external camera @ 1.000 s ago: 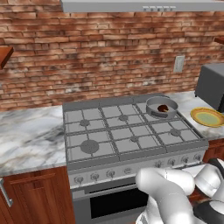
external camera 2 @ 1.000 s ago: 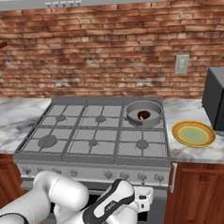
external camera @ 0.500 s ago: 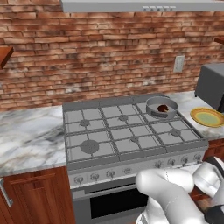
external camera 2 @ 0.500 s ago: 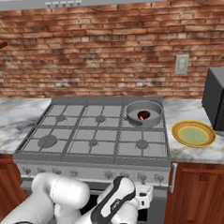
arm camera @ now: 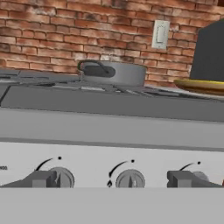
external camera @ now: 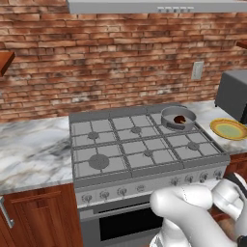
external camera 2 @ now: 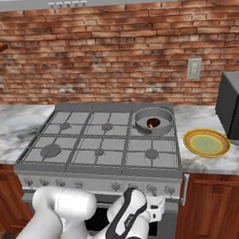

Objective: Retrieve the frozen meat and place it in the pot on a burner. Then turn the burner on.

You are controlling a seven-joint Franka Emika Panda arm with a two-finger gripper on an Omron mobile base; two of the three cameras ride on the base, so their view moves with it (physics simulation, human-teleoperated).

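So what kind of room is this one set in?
A home kitchen, rendered: a six-burner gas stove with front knobs, marble counters against a brick wall, and a pot on a back burner.

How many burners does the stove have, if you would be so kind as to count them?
6, in two rows of three. Back: left, middle, right under the pot, its cap hidden. Front: left, middle, right.

A red brick wall (external camera 2: pixel 112 47) is running behind the marble counter (external camera: pixel 29 149), carrying a pale outlet plate (external camera 2: pixel 194 68). A grey range hood (external camera: pixel 154 6) is hanging overhead, and wooden cabinets (external camera 2: pixel 217 208) are standing below the counter.
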